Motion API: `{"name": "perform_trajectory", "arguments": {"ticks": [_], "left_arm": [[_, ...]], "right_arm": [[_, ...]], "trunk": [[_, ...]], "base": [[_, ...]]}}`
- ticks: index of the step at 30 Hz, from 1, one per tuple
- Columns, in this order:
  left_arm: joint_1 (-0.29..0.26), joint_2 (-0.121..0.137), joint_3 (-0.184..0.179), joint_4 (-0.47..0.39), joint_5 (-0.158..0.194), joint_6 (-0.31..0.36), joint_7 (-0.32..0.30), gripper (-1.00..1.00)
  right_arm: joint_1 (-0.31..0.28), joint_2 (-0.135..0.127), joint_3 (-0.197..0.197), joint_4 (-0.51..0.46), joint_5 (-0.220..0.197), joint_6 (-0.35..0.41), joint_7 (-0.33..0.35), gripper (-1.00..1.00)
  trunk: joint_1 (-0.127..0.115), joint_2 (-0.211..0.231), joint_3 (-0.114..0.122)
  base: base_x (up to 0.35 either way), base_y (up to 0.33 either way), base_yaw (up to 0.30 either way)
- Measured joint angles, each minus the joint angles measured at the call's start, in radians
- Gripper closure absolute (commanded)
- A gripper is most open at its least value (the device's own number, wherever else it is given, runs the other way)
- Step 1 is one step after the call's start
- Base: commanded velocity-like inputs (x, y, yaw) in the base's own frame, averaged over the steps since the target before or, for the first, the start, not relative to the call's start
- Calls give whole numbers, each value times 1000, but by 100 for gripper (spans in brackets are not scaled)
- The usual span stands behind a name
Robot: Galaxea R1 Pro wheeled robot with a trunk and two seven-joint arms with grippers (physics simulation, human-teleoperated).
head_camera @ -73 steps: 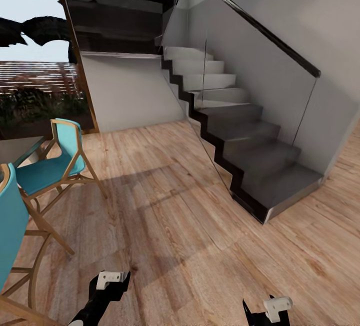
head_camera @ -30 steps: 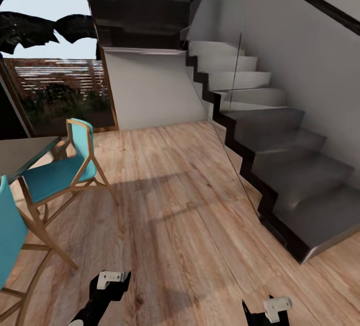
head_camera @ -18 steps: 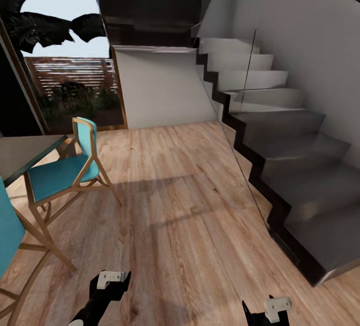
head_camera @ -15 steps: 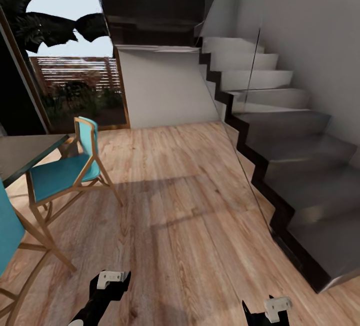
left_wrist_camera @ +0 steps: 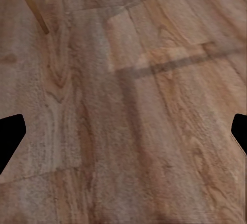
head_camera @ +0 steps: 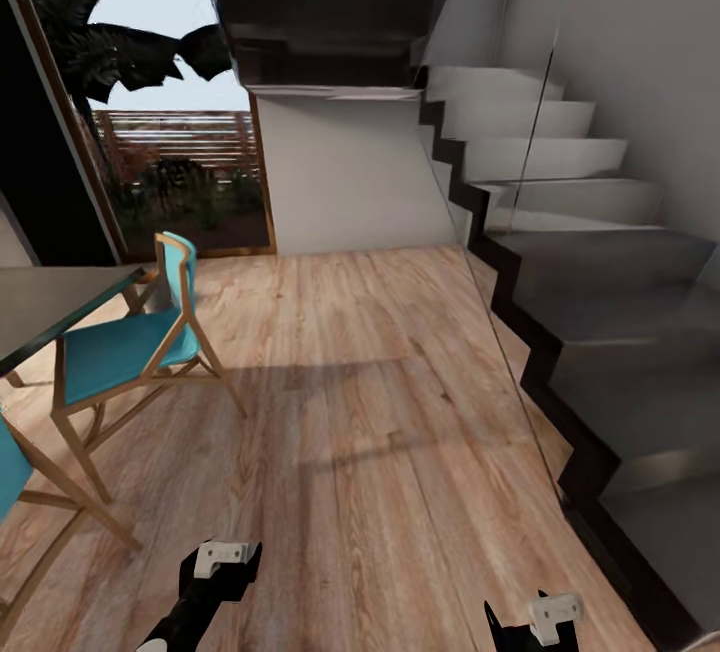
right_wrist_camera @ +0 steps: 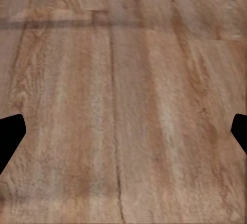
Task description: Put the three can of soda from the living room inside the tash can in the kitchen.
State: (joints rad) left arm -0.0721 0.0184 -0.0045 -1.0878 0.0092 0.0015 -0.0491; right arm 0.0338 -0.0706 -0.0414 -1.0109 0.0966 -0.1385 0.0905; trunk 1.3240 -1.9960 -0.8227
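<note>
The cans of soda and the tash can are out of view; I am on a wooden floor [head_camera: 380, 402] between a dining table and a staircase. My left gripper [head_camera: 216, 572] hangs low at the head view's bottom edge, my right gripper [head_camera: 540, 622] likewise. In the left wrist view the left gripper [left_wrist_camera: 123, 136] is open, its dark fingertips [left_wrist_camera: 10, 134] far apart with bare floorboards between them. The right gripper [right_wrist_camera: 123, 136] is open too, its fingertips [right_wrist_camera: 10, 131] over bare planks.
A teal chair with a wooden frame [head_camera: 130, 352] stands at the left beside a dark table [head_camera: 50, 297]; a second teal chair [head_camera: 12, 477] is nearer. A grey staircase [head_camera: 600, 302] behind a glass balustrade [head_camera: 500, 192] fills the right. A glass door [head_camera: 170, 162] lies ahead.
The camera has turned left: staircase and chairs have slid right in the picture and more of the glass door shows. Both arms keep their pose.
</note>
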Motion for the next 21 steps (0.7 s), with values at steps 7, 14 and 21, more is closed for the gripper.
{"name": "perform_trajectory", "arguments": {"ticks": [7, 14, 21], "left_arm": [[0, 0, 0, 0, 0, 0, 0, -100], [0, 0, -5, 0, 0, 0, 0, -100], [0, 0, -7, -2, 0, -1, 0, -100]], "right_arm": [[0, 0, 0, 0, 0, 0, 0, -100], [0, -1, 0, 0, 0, 0, 0, -100], [0, 0, 1, 0, 0, 0, 0, -100]], "trunk": [[0, 0, -1], [0, 0, -1], [0, 0, -1]], "base": [[240, -233, 14], [256, -159, 1], [267, -23, 49]]}}
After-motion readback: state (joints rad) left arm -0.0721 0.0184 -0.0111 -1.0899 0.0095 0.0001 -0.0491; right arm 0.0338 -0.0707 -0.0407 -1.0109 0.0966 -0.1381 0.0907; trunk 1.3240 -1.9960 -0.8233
